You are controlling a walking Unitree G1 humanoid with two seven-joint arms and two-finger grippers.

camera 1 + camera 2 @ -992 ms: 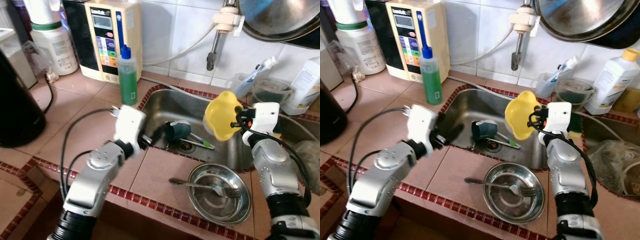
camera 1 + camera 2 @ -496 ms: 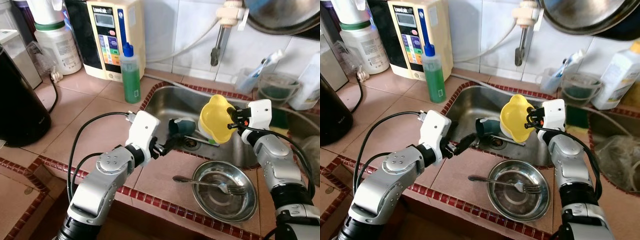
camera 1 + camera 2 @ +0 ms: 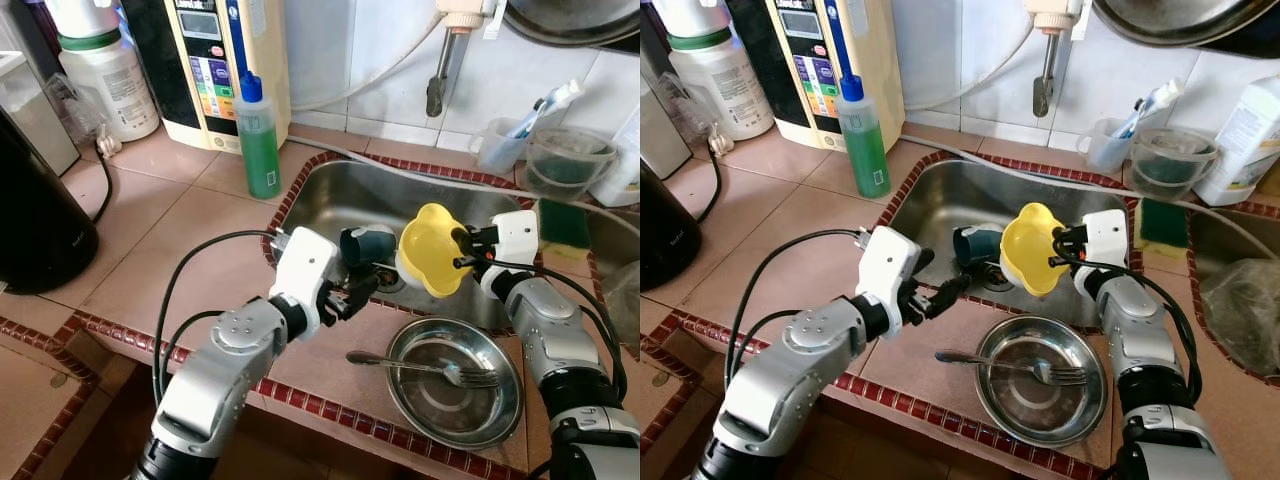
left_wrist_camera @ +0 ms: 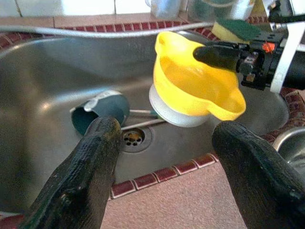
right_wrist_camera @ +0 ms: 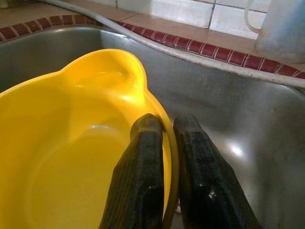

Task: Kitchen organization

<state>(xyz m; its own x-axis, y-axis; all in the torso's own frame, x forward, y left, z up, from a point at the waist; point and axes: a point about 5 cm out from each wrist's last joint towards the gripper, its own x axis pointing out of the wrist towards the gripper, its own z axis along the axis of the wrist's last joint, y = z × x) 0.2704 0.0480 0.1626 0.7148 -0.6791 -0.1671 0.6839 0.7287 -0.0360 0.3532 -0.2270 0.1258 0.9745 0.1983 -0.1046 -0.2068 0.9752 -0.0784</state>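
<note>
Holding a yellow bowl (image 3: 428, 250) over the sink (image 3: 330, 195)

Right gripper (image 5: 164, 138) pinches its rim tight; left gripper (image 4: 164, 157) hangs spread wide at the near edge, teal cup (image 3: 365, 243) lying below.

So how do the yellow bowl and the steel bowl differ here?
The yellow bowl is plastic, held tilted over the sink with its rim pinched in the right gripper; the steel bowl sits flat on the counter. The yellow bowl is empty; the steel bowl holds a fork. The steel bowl looks wider. The steel bowl is round; the yellow one has a lobed rim.
</note>
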